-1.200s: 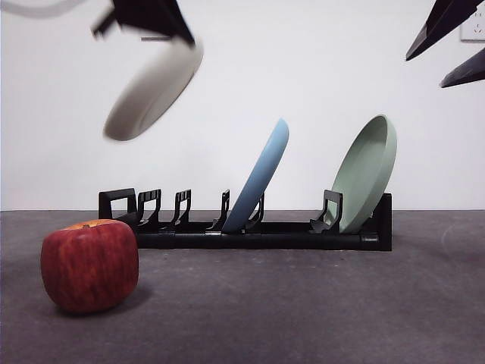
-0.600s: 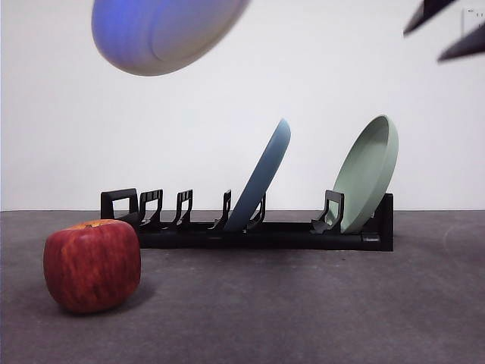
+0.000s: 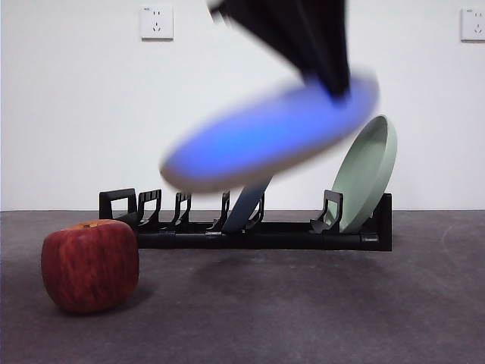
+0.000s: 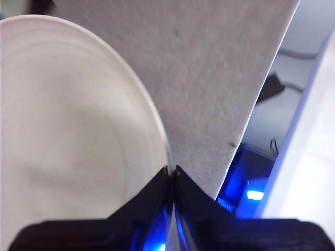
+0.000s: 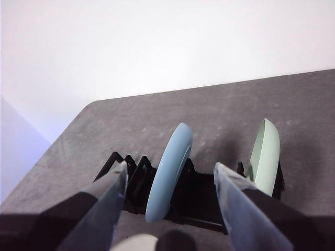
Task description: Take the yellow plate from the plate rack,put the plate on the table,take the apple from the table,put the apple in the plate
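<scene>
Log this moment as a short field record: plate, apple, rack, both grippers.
yellow plate: in the air, tilted, above the table in front of the rack; blurred, tinted blue in the front view
held by: left gripper, fingers shut on the plate's rim
apple: on the table, untouched
plate rack: holds the light blue plate and the pale green plate
right gripper: open, empty, raised facing the rack

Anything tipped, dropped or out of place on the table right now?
Nothing stands out. The left gripper carries the yellow plate tilted in mid-air, still above the table. The apple sits upright; the blue plate and green plate lean in the plate rack.
</scene>
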Tool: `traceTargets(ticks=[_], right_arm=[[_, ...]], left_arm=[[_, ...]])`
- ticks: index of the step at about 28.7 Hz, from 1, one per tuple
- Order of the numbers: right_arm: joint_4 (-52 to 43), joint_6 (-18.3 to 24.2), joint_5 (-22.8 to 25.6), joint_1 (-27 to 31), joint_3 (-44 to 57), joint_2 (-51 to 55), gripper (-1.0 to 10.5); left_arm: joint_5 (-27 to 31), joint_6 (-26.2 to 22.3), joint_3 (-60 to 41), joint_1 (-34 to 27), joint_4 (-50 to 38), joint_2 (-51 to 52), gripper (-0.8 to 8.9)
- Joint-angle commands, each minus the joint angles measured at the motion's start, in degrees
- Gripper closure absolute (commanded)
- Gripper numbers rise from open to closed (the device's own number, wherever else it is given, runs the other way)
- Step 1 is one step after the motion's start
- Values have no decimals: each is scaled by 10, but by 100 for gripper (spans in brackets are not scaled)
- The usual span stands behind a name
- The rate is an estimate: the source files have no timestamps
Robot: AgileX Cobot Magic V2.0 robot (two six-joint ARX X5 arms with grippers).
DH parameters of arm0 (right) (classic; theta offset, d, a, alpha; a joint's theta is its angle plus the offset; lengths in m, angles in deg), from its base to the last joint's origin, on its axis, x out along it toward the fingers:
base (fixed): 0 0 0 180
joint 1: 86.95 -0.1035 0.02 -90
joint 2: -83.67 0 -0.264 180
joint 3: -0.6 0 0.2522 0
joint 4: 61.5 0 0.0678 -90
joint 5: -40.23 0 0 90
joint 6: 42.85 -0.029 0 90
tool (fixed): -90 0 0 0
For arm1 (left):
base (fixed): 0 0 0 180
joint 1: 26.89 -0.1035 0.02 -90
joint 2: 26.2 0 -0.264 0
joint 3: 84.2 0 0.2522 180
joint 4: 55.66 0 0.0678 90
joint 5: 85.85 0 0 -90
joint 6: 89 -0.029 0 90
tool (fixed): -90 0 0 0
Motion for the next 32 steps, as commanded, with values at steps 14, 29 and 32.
traceTargets(ticks=[14, 29, 32], right_arm=[[15, 18, -1, 0, -17, 0, 662], [7, 48, 1, -62, -17, -5, 517], [-9, 48, 1, -94, -17, -13, 506]], left_arm=[[-1, 15, -7, 20, -54, -175, 674], [165, 34, -7, -2, -63, 83, 533], [207, 33, -7, -33, -51, 155, 533]])
